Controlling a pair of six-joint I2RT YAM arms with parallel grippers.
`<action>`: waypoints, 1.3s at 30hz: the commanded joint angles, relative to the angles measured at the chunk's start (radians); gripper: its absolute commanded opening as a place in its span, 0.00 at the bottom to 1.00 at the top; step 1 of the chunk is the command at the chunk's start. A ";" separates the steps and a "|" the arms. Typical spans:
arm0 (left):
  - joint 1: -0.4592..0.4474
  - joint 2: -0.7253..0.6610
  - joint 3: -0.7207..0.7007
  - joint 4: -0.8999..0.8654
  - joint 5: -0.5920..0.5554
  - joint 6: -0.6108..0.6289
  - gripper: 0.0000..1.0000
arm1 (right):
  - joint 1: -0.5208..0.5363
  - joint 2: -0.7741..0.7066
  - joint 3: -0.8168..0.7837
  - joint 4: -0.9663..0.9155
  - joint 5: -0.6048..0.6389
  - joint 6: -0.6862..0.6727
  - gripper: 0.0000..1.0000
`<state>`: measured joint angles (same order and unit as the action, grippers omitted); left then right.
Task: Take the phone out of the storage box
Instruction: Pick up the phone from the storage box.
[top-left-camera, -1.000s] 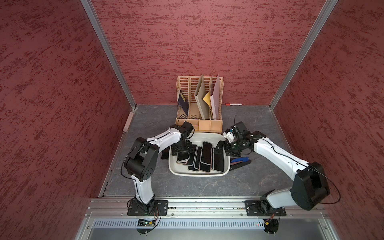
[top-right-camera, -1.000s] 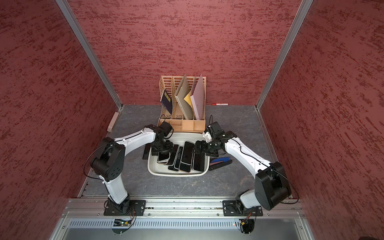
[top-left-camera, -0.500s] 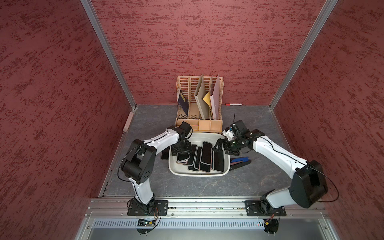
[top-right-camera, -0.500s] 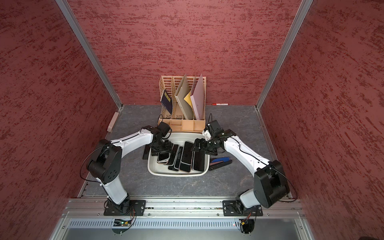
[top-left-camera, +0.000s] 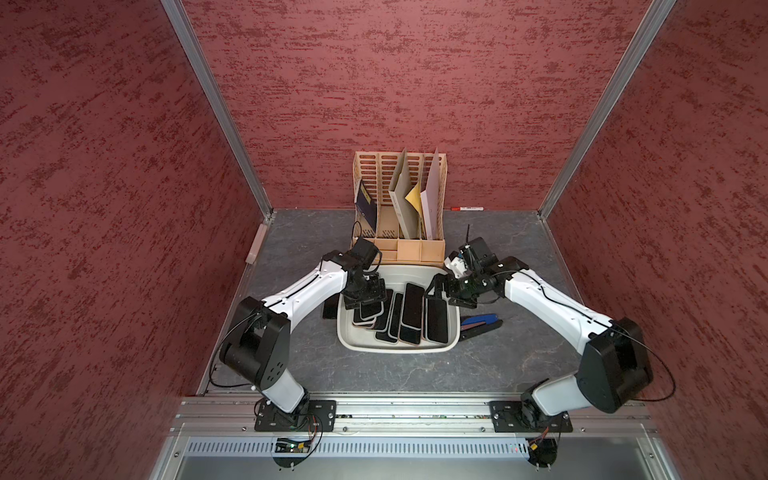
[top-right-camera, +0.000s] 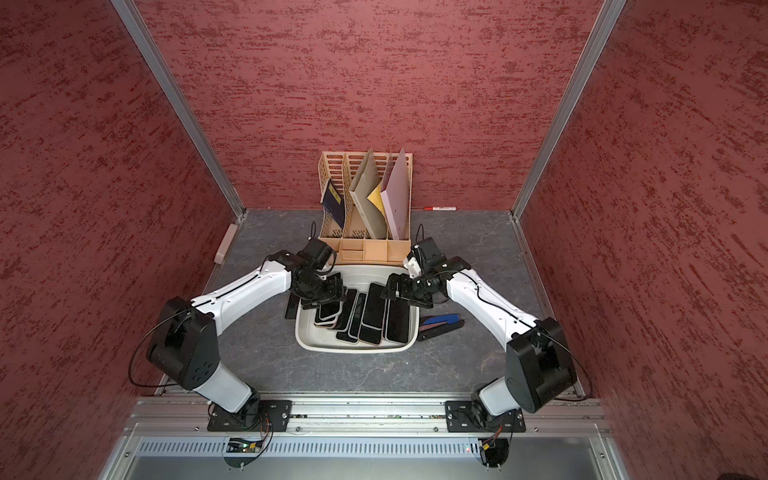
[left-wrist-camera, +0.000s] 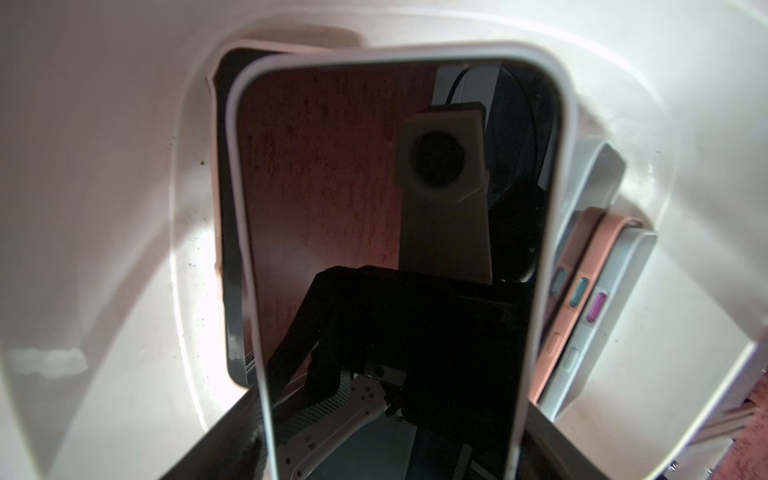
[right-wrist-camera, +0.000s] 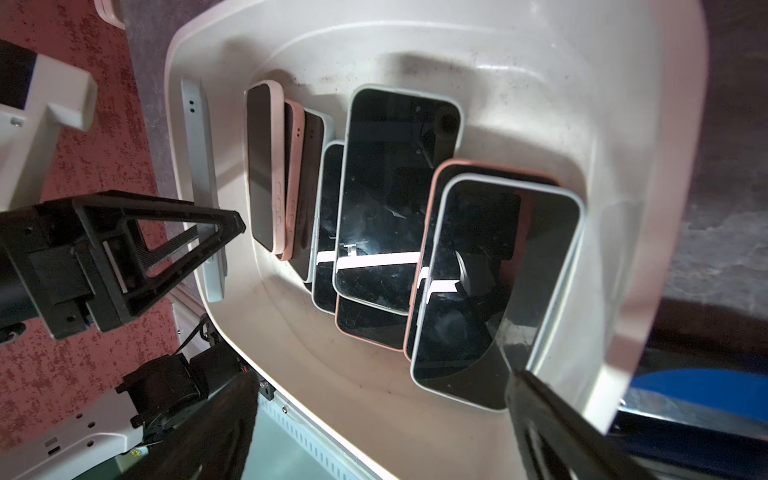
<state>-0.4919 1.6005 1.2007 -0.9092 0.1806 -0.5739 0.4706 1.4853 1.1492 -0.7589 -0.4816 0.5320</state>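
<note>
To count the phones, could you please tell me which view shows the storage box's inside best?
The right wrist view: it looks into the storage box, phones fanned out. In both top views the storage box is small; the left wrist view is mostly filled by one white-cased phone.

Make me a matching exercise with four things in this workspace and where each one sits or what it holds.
1 storage box
2 file rack
3 marker
4 blue-handled tool

A lying along the back wall
B lying beside the box on the robot's right
C holds folders
D holds phones

Pairs: 1-D, 2-C, 3-A, 4-B
</note>
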 joint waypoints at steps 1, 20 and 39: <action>0.002 -0.055 0.036 -0.015 0.033 0.033 0.60 | 0.007 -0.001 0.041 0.036 -0.007 0.021 0.98; -0.126 -0.226 -0.003 0.201 0.233 0.179 0.60 | 0.005 0.013 0.188 0.143 -0.146 0.198 0.94; -0.183 -0.218 0.038 0.208 0.198 0.175 0.61 | 0.089 0.079 0.267 0.107 -0.118 0.186 0.70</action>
<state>-0.6670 1.3891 1.2022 -0.7464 0.3832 -0.4129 0.5426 1.5532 1.3876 -0.6415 -0.6056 0.7238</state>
